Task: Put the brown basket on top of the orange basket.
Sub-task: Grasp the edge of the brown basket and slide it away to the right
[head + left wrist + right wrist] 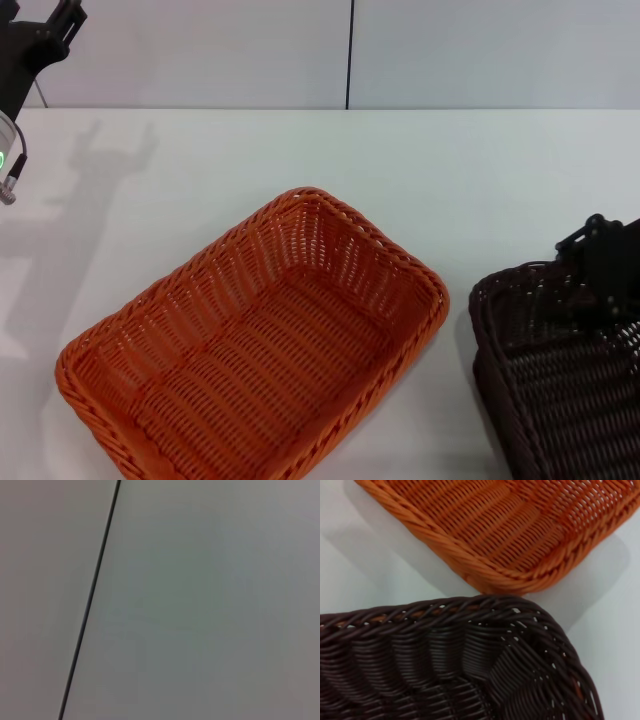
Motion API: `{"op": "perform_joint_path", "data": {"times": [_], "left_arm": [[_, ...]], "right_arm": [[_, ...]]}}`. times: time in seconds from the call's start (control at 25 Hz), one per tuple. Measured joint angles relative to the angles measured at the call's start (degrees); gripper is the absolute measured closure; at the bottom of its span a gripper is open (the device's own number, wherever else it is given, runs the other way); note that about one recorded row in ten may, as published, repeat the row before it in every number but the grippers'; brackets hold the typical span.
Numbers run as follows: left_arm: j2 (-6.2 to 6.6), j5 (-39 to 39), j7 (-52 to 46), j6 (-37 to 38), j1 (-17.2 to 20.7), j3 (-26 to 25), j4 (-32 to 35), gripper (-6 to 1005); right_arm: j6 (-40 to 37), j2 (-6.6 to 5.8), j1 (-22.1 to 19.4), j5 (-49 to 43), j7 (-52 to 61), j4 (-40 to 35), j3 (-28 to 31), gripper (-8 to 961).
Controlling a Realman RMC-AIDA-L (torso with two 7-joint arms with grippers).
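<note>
Orange woven plastic is forming the larger visible item: the orange basket (255,350) is sitting diagonally on the white table (450,180), open side up, near the centre-left of the head view. Its braided rim is running unbroken around flared open-weave sides.

To the robot's right of it, the brown basket (560,380) is resting on the same table, partly cut off by the frame edge. A narrow strip of table is separating the two baskets in the head view; in the right wrist view the brown basket (445,660) and a corner of the orange basket (500,535) are lying just beside each other, and whether the rims are touching cannot be told.

The right gripper (605,265) is positioned over the far rim of the brown basket. Its fingers are not distinguishable, so how far it is open, and whether it is grasping the rim, cannot be told.

The left gripper (45,35) is hanging raised at the far left corner, well apart from both baskets. It is open. The left wrist view is showing only a pale surface crossed by a dark seam (90,600).
</note>
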Motion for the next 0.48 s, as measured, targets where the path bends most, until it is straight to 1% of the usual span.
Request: {"op": "perform_joint_path", "data": {"times": [0.04,0.08,0.24,0.48], "left_arm": [[0.01,0.1,0.1,0.0,-0.2,0.0,0.0,170],[0.01,0.1,0.1,0.0,-0.3,0.0,0.0,170],[0.03,0.2,0.1,0.0,-0.5,0.0,0.0,170],[0.10,0.1,0.1,0.0,-0.5,-0.1,0.0,170]], "right_arm": [[0.0,0.37,-1.1,0.0,0.2,-1.8,0.2,448],[0.0,0.37,-1.1,0.0,0.2,-1.8,0.2,460],[-0.2,1.14,-2.5,-0.1,0.1,-4.8,0.5,508],[-0.3,1.17,-2.5,-0.9,0.4,-4.9,0.4,580]]}}
